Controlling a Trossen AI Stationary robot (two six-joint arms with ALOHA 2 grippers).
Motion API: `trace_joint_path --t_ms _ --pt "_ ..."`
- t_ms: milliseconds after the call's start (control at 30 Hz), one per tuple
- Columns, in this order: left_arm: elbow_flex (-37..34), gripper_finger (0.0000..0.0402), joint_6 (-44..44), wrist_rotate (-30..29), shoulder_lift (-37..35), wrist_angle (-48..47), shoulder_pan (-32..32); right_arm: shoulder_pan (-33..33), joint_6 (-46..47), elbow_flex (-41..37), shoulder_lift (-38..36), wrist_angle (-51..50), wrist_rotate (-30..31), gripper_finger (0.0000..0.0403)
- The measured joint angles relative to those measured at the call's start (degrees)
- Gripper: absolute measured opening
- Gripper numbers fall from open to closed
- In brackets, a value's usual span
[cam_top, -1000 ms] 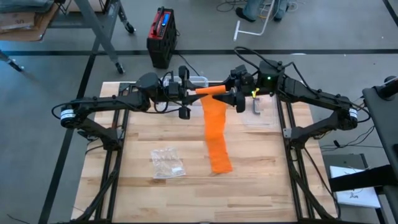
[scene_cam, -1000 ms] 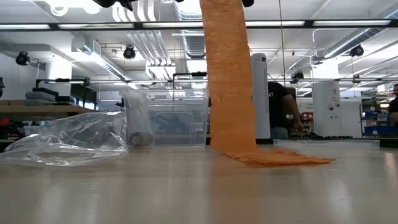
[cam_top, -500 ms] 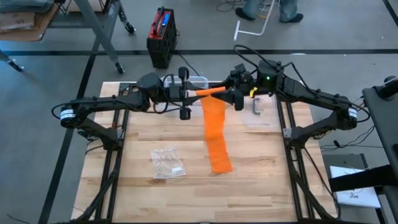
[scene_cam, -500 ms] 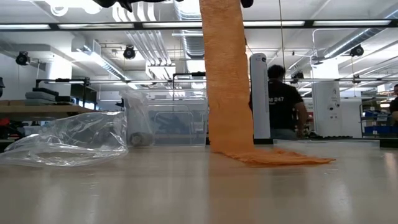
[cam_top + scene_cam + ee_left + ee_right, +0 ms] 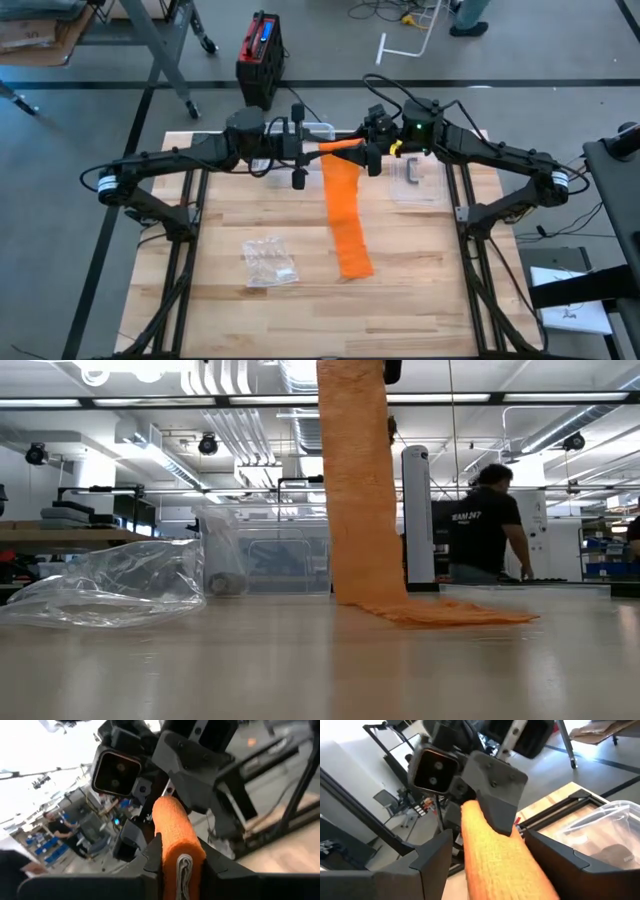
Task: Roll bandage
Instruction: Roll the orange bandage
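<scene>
— Orange crepe, that is the bandage [image 5: 345, 215]: its rolled end hangs in the air over the far middle of the table [image 5: 230, 320], held between both arms, and the loose tail drops down and lies flat on the wood toward the near side.

— Who has hold of it?

— The left gripper [image 5: 178, 851] is clenched on one end of the roll; its wrist view shows the wound layers squeezed between its fingers [image 5: 152, 855]. The right gripper [image 5: 490, 855] comes from the opposite side, and its fingers [image 5: 432, 852] stand either side of the roll's other end, wide and looser. Whether they actually press on the cloth, I cannot tell.

— How would you do this turn well?

— I'd judge the trick is tension: keep the roll level, let the hanging strip feed straight onto it, and hand over from one grip to the other without both letting go together. Any slant and the edges will wind unevenly.

— What can't you make out?

— From table height the roll and both grippers are cut off above the frame; only the strip shows, with a clear plastic bag [image 5: 115, 585] to its left and a person [image 5: 485, 525] in the room behind. From above, the grippers hide the roll's ends.
</scene>
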Motion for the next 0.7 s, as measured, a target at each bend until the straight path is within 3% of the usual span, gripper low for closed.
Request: trace_joint_path --t_ms 100,700 --pt "2.3 0.0052 0.9 -0.6 0.1 -4.2 0.0 0.0 0.0 0.0 0.1 0.4 0.1 0.0235" --pt "3.2 0.0049 2.5 -1.0 -0.4 -1.3 -0.4 0.0 -0.7 0.0 -0.7 6.3 1.3 0.0233"
